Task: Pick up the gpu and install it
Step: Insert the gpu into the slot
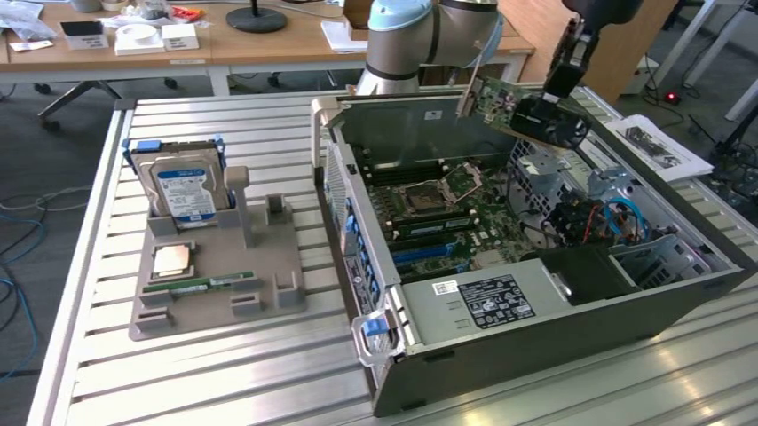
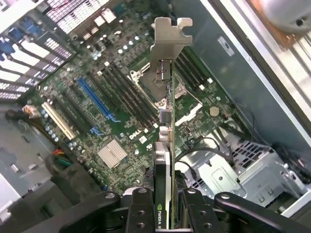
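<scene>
In the exterior view we find soft, even room light. The ribbed metal table point(image 1: 237, 373) shines pale, with glare streaks on the slats well away from the pincer point(image 1: 555, 93), past the computer case point(image 1: 533, 355). Under the pincer the case interior sits in shade, darkest near its black shroud. In the wrist view the silver bracket point(image 2: 171, 36) of the gpu point(image 2: 164, 165) clamped in the pincer point(image 2: 165, 216) catches the light. The motherboard point(image 2: 112, 111) beyond it is evenly lit, while the black fingers point(image 2: 141, 209) nearest the lens look dark and slightly soft.
</scene>
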You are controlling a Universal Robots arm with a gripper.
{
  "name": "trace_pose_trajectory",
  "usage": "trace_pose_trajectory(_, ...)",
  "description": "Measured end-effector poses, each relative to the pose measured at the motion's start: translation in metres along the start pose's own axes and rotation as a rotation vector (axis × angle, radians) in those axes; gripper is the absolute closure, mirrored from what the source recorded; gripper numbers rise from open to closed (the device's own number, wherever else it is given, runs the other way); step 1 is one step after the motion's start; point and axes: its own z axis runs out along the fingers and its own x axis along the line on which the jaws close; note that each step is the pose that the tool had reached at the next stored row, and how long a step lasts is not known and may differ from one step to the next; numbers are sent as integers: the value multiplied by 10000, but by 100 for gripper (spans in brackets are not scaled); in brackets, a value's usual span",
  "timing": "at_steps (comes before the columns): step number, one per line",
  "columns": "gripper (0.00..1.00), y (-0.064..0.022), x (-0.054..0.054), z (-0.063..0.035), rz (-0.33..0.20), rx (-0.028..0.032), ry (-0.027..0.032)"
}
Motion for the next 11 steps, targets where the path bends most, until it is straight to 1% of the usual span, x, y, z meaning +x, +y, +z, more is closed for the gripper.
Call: trace_pose_trajectory(11,73,-1,0,12,-1997,-44,75)
